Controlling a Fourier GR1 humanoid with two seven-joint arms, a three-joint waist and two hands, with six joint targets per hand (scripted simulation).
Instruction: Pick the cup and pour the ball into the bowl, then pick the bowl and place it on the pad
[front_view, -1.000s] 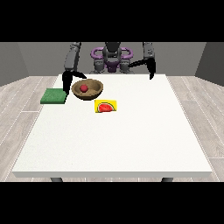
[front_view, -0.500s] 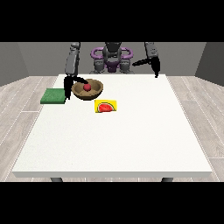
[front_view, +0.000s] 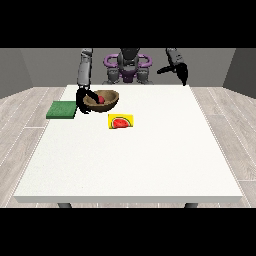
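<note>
Robot hand at the view's left has fingers curled round the near rim of the bowl, ball inside. Pad lies just beside it on the tabletop, short carry. Other robot hand raised clear; fingers unreadable.

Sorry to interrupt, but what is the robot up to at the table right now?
The hand at the view's left is at the rim of the brown bowl, which already holds the red ball. The green pad lies beside it. The hand at the view's right hangs raised, holding nothing.
</note>
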